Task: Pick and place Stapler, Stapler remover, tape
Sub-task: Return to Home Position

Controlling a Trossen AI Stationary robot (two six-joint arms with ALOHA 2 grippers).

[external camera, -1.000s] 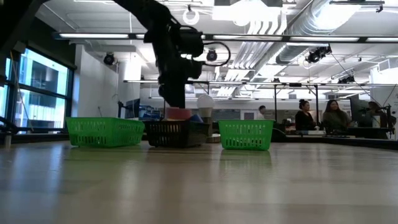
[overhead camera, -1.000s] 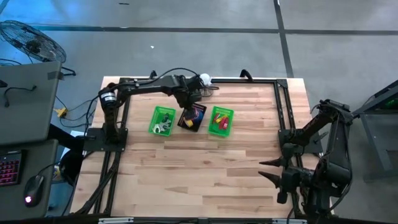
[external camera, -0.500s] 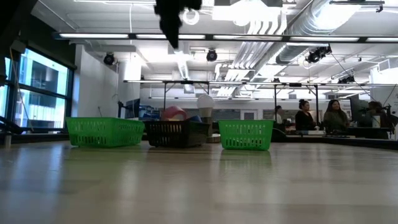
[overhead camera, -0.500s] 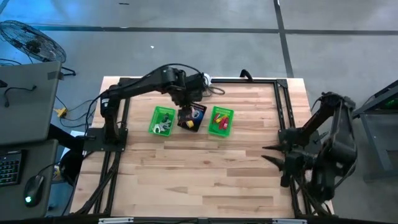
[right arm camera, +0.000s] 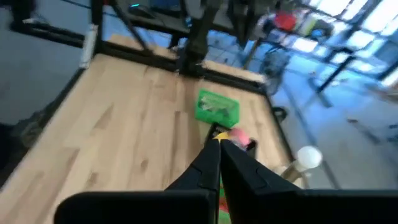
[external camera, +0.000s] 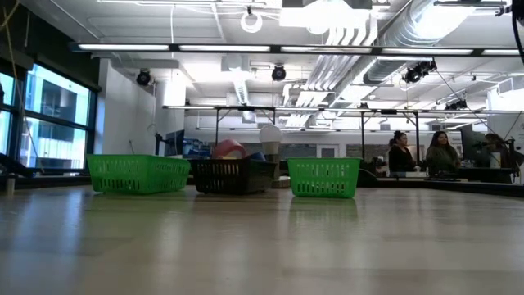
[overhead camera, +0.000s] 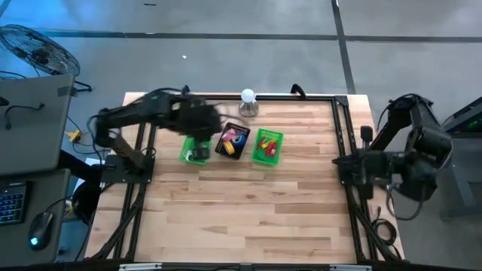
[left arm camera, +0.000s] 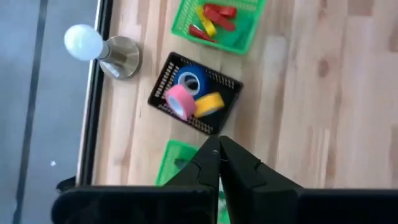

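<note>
Three baskets stand in a row at the table's far side. The black one (overhead camera: 233, 141) holds the tape: pink (left arm camera: 179, 101), blue (left arm camera: 189, 81) and yellow (left arm camera: 209, 104) rolls. The right green basket (overhead camera: 267, 145) holds small red and yellow pieces (left arm camera: 214, 17), seemingly staplers. My left arm partly hides the left green basket (overhead camera: 197, 149), so I cannot make out a stapler remover there. My left gripper (left arm camera: 219, 155) hovers shut and empty above that basket. My right gripper (right arm camera: 219, 146) is shut and empty, drawn back high at the table's right edge.
A round lamp with a white bulb (overhead camera: 247, 98) stands behind the black basket at the far edge. Black frame rails (overhead camera: 343, 135) run along the table's sides. Bare wood (overhead camera: 241, 203) fills the near half. People sit in the room beyond (external camera: 422, 152).
My left gripper has risen out of the black basket and swung toward the table's left, ending above the left green basket. The pink roll stays in the black basket. My right arm has folded up and back toward the right edge.
</note>
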